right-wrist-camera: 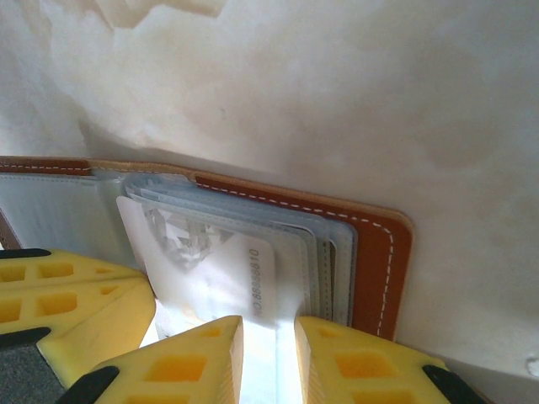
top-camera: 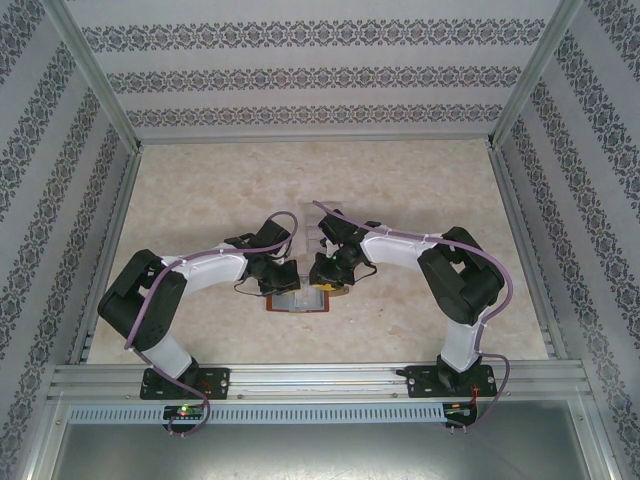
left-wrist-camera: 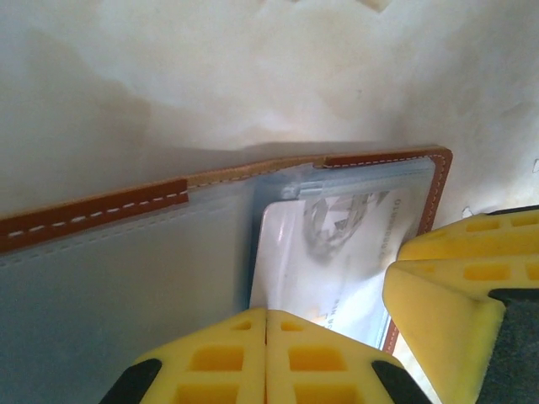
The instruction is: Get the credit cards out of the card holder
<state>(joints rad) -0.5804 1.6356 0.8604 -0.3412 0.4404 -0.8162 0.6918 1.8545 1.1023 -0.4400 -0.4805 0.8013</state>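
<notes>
Card holder (right-wrist-camera: 381,257): stitched brown leather; glossy pale card (right-wrist-camera: 215,265) inside.

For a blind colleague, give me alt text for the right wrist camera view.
A pale credit card with faint print sticks partway out of an open brown card holder, just above the right end effector, whose yellow fingertips stand slightly apart. The left end effector sits at lower left; a pale marbled table lies behind.

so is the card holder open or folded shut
Open: the card holder lies spread, inner pockets facing up, a pale card showing.
</notes>
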